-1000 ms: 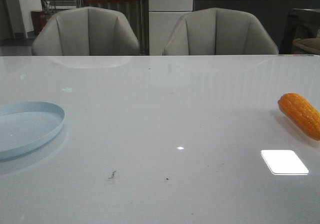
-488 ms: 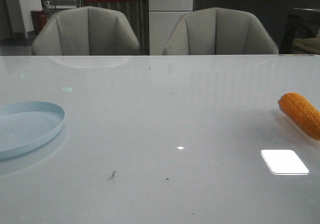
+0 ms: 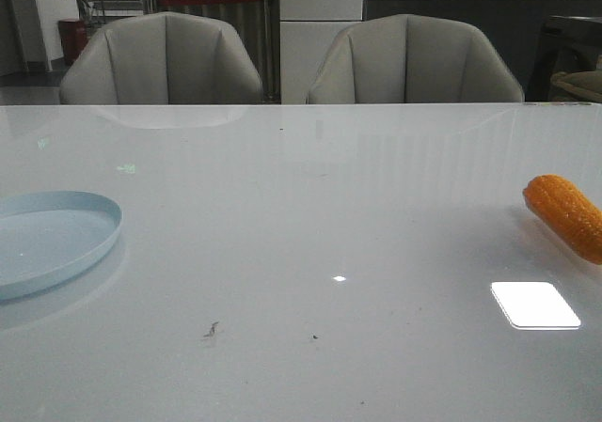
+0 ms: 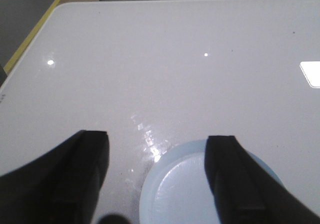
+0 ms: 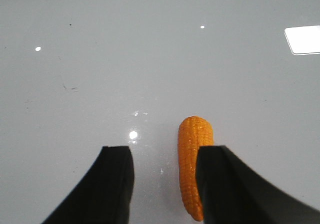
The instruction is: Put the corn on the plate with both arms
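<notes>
Far right on the table I see the corn, seemingly untouched; plate far left; left gripper and right gripper both spread.

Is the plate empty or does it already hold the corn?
Empty: the plate is bare, and the corn lies on the table at the far right.

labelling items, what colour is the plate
Pale blue, plain; the plate shows best in the front view.

Glossy white table carries plate and corn, well apart
</notes>
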